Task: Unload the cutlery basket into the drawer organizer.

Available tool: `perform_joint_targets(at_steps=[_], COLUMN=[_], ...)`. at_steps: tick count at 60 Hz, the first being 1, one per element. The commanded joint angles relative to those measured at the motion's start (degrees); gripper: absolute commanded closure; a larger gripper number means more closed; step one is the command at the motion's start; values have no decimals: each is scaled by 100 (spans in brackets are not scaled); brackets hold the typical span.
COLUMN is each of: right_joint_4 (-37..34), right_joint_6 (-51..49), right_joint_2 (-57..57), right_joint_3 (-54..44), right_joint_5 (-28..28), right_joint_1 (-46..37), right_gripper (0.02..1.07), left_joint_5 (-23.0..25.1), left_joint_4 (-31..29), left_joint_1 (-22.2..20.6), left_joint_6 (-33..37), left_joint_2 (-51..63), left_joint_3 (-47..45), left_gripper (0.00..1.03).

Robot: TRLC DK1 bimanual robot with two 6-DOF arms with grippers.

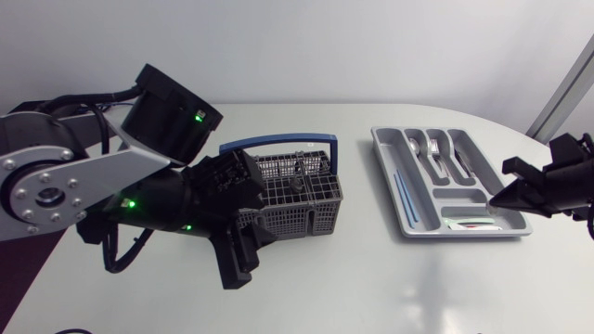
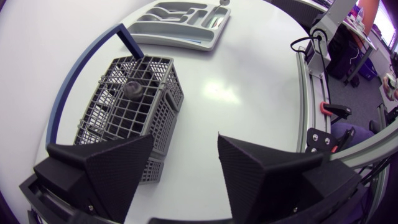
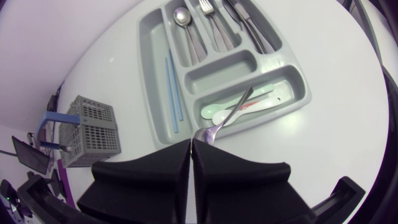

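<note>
R gripper (image 3: 191,144) sits at the near right corner of the drawer organizer (image 3: 221,73). Its fingers are pressed almost together w/ the head end of a metal utensil (image 3: 231,111) pinched at the tips, as far as I can tell. The handle slants over the rim into the wide near compartment, above some pale plastic spoons (image 3: 249,102). Step in hand, I'd judge: lifting this piece out. To do it well: keep the fingers shut, raise till the handle is clear, then move away w/o dragging it over the rim. L gripper (image 2: 185,140) hangs near left of the cutlery basket (image 1: 297,199), fingers wide, nothing betw. them. The basket stands on the table (image 1: 371,278) left of the organizer, w/ a dark round item (image 2: 133,90) inside.
</note>
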Motion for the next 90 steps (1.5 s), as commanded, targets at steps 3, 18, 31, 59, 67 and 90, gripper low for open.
perform_joint_targets(at_steps=[3,18,31,59,67,90], right_joint_4=[413,1424,2048,1688,1248,2162], right_joint_6=[-187,217,665,1070,1043,753], right_joint_2=[320,1014,1295,584,-225,-392], right_joint_3=[-281,-562,-738,-342,-175,1], right_joint_5=[272,860,1361,1370,465,-809], right_joint_1=[-43,283,994,1557,2023,4035], right_gripper=[101,101,99,18,18,19], left_joint_5=[138,366,525,498,481,296], left_joint_4=[-143,-240,-310,-371,-363,42], left_joint_1=[80,343,598,748,765,748], left_joint_6=[-212,-221,-194,-177,-186,-212], left_joint_2=[-119,-155,-260,-550,-559,-647], left_joint_3=[161,12,-32,-217,-243,-683], left_gripper=[13,7,5,5,5,5])
